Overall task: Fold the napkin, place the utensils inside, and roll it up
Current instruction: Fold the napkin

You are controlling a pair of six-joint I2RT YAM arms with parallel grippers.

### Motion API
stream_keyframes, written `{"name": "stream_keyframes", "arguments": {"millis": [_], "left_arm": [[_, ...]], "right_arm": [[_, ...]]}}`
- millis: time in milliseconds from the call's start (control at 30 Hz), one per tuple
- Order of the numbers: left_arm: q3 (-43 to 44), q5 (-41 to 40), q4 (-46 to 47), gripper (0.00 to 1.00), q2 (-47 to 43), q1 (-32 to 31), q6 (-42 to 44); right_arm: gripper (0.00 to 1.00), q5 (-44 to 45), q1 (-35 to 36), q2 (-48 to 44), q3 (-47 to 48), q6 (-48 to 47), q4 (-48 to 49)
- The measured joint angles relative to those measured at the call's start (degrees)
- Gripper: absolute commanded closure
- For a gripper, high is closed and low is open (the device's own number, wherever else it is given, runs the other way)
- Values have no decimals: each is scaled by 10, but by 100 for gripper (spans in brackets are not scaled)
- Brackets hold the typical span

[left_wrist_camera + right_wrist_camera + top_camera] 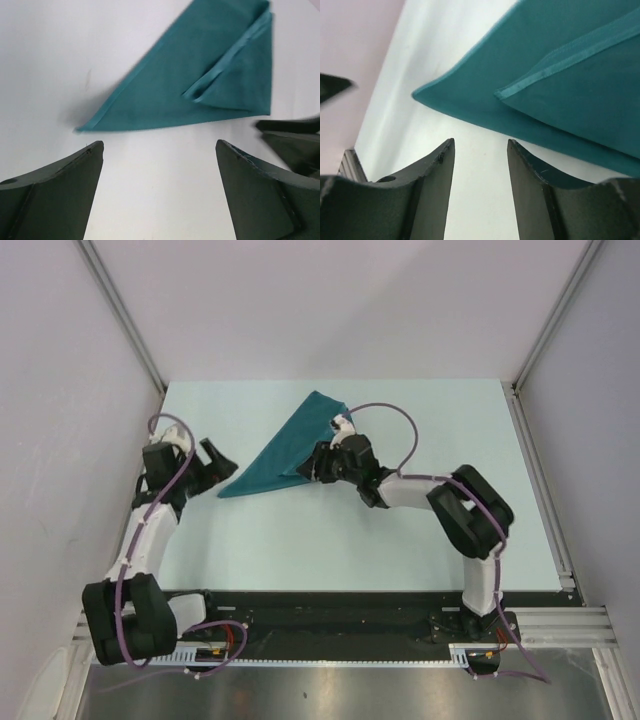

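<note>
The teal napkin (290, 447) lies folded into a triangle on the pale table, its sharp tip pointing left. It also shows in the left wrist view (200, 85) and the right wrist view (560, 85), with a folded hem on top. My left gripper (217, 466) is open and empty, just left of the napkin's tip. My right gripper (308, 468) is open and empty at the napkin's near right edge, its fingertips (445, 150) above the cloth. No utensils are in view.
The pale table (330, 540) is walled by white panels on the left, back and right, with aluminium rails at the corners. A black strip and metal rail (330, 625) run along the near edge by the arm bases.
</note>
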Motion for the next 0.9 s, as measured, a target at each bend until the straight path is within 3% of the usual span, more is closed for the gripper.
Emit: {"name": "stream_keyframes", "arguments": {"millis": [100, 333, 600, 900], "left_arm": [[-88, 1, 30, 8, -20, 48, -57], [-216, -12, 113, 21, -44, 52, -173], [-234, -27, 231, 31, 35, 55, -257], [-242, -45, 326, 39, 122, 64, -311]], "right_arm": [[49, -7, -18, -83, -50, -11, 9], [48, -26, -94, -224, -120, -23, 24], [47, -51, -155, -319, -199, -24, 16], [47, -62, -186, -364, -234, -20, 5]]}}
